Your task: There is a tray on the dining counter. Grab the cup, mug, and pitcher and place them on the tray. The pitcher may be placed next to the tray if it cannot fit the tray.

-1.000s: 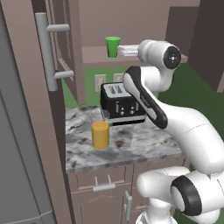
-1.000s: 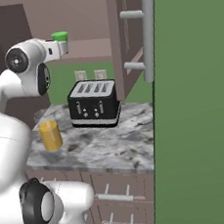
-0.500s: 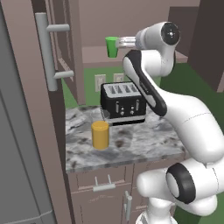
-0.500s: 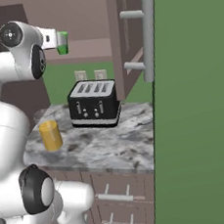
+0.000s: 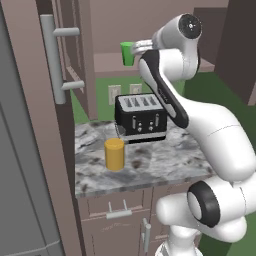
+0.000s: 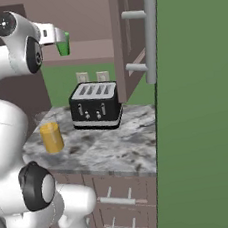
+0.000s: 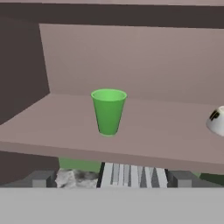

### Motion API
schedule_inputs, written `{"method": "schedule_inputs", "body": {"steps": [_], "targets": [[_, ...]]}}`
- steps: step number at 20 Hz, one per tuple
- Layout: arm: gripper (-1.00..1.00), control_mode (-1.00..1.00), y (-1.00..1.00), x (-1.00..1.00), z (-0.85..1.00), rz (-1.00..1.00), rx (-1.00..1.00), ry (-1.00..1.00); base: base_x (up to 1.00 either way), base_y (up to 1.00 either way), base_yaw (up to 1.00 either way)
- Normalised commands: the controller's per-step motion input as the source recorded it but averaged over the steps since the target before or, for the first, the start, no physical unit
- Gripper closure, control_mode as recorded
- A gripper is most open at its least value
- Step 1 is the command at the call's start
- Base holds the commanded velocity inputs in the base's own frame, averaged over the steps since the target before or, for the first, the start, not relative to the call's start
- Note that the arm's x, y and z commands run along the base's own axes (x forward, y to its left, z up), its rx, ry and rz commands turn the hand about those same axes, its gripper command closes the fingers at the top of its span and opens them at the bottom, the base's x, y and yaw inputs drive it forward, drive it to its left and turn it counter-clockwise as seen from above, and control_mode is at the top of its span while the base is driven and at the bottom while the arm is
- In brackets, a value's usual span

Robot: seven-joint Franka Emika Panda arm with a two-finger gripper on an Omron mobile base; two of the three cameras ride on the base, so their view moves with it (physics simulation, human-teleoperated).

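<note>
Hand view: the gripper (image 5: 139, 47) has its jaws spread wide and empty. At frame center the cup (image 7: 108, 111) stands upright on a shelf (image 7: 144, 140); likely light and smooth-walled, best pinched mid-wall. The mug (image 7: 216, 120) sits far right.

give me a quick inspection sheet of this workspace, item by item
surface: small marbled counter over drawers; brown shelf above it
cup: green cup upright on the shelf, ungripped
mug: white mug at the hand view's right edge, on the same shelf, apart from the cup
pitcher: yellow pitcher upright on the counter, left of the toaster, not touching it
tray: nothing seen
clutter: black toaster at the back of the counter
gripper: gripper raised to shelf height, pointed at the cup, open, holding nothing
cables: nothing seen
surroundings: tall cabinet handle, wall outlets behind the toaster
</note>
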Motion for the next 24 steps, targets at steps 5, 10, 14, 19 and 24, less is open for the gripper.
{"method": "schedule_inputs", "body": {"steps": [5, 10, 14, 19, 24], "targets": [[-1.00, -1.00, 0.05, 0.16, -0.17, 0.00, -0.05, 0.00, 0.00, 0.00, 0.00], [-1.00, -1.00, 0.00, 0.10, -0.16, 0.00, 0.00, 0.00, 0.00, 0.00, 0.00], [-1.00, -1.00, 0.00, 0.16, -0.19, 0.00, 0.00, 0.00, 0.00, 0.00, 0.00], [-1.00, -1.00, 0.00, 0.27, -0.03, 0.00, 0.00, 0.00, 0.00, 0.00, 0.00], [-1.00, -1.00, 0.00, 0.31, 0.00, 0.00, 0.00, 0.00, 0.00, 0.00, 0.00]]}}
